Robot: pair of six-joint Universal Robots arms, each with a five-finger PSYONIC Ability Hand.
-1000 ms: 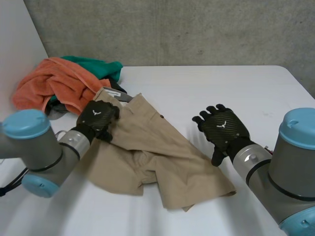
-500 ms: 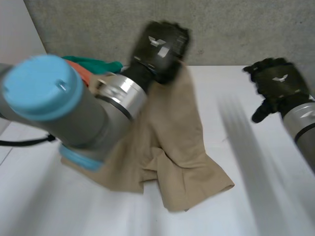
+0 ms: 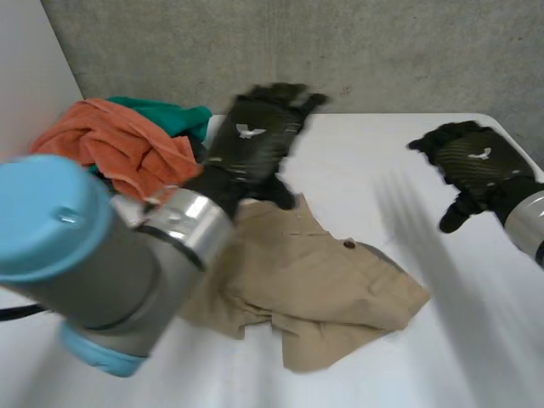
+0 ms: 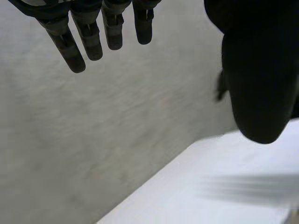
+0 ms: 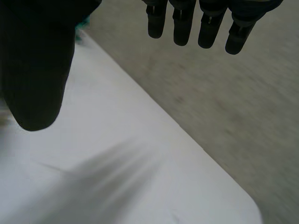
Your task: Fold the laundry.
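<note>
At the centre of the white table [image 3: 357, 149], the tan shorts [image 3: 323, 285] lie rumpled. The left hand [image 3: 255, 140] hovers at their eleven o'clock, fingers straight and empty. The right hand [image 3: 476, 161] sits at two o'clock, loose and empty too. A laundry pile [image 3: 110, 144] waits at ten. Smart play: smooth the shorts flat, then pinch matching hem corners.
</note>
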